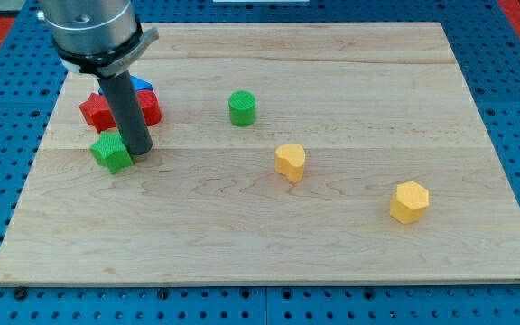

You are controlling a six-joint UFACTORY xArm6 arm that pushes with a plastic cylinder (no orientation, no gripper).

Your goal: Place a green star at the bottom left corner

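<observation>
My tip [140, 149] touching green star [111, 151], view's left

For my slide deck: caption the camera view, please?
My tip touches the green star at the wooden board's left side.

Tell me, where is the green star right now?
The green star sits on the view's left side of the board, just below the red block, with my tip right beside it on its right.
</observation>
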